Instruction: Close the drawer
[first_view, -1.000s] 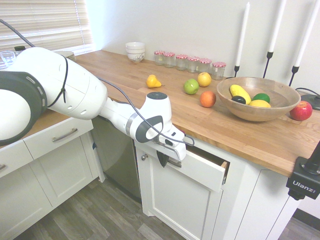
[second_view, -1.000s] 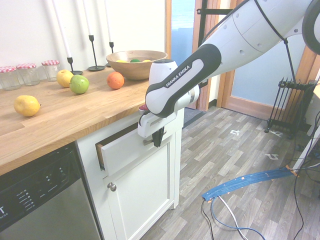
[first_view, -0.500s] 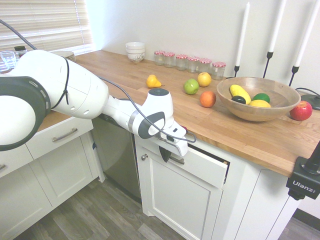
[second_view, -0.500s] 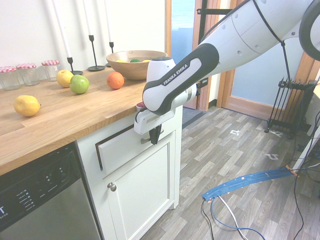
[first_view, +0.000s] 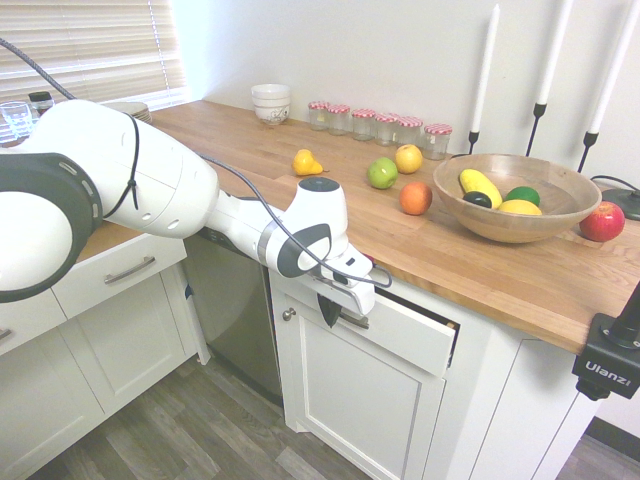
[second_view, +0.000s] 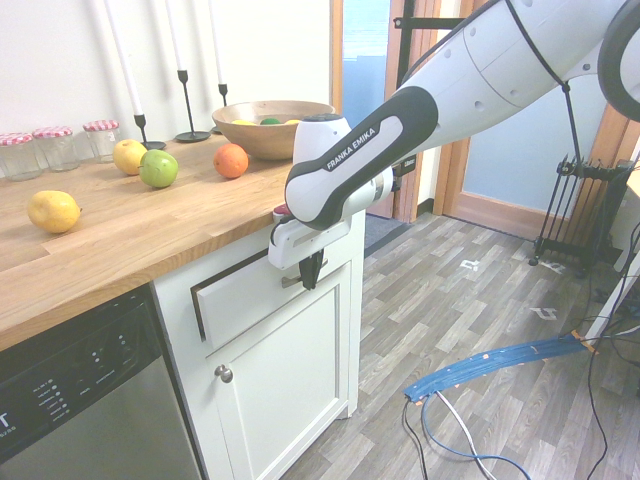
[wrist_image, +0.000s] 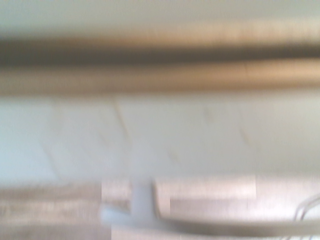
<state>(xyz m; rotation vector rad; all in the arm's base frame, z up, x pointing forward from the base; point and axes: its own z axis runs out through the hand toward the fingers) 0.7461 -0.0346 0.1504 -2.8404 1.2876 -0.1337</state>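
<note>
The drawer (first_view: 412, 338) sits under the wooden countertop, its white front almost flush with the cabinet, with a thin dark gap still showing along its top edge (second_view: 235, 272). My gripper (first_view: 328, 309) is shut, its dark fingers pointing down and resting against the drawer front at the silver handle (second_view: 296, 278). Nothing is visibly between the fingers. In the blurred wrist view, the white drawer front (wrist_image: 160, 135) crosses the middle of the picture, with the silver handle (wrist_image: 200, 226) low and a dark gap below the counter edge.
The countertop (first_view: 470, 265) carries a wooden fruit bowl (first_view: 515, 198), loose fruit, jars and candlesticks. A cabinet door with a knob (first_view: 288, 314) is below the drawer. A dishwasher (second_view: 80, 400) stands beside it. A narrower white drawer (first_view: 120, 270) is on the neighbouring cabinet.
The drawer has slid in from clearly open to almost flush, with my gripper moving in with it against its front. Over the last half second almost nothing moved.
</note>
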